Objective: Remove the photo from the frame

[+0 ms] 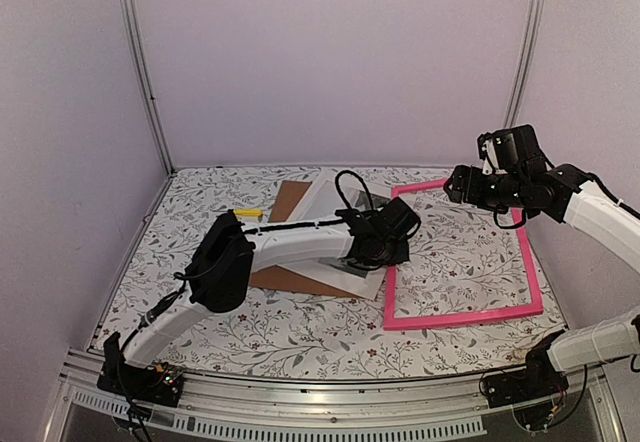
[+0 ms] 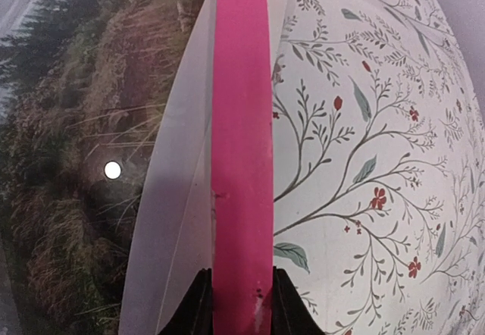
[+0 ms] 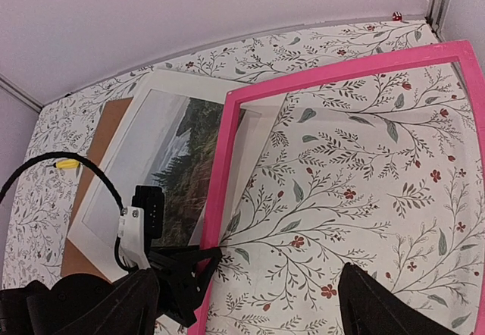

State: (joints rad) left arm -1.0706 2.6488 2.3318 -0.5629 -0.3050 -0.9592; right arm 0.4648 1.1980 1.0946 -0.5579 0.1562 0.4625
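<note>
Two pincers differ: left pincer (image 2: 241,295) clenched on the pink frame (image 1: 462,316)'s left rail, right pincer (image 3: 250,308) released above its far corner. The photo (image 3: 178,161) lies on the backing board (image 1: 290,202) mid-surface, one edge under that rail. Separation seems half done; next, the frame should slide clear rightward.

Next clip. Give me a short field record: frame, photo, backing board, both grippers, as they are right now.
frame: bright pink rectangular picture frame, empty, floral tablecloth showing through
photo: white-bordered landscape print, out of the frame, right edge under its left bar
backing: plain brown board, beneath the print
left gripper: jaws shut on the frame's left bar
right gripper: jaws open, holding nothing, above the frame's far edge
</note>
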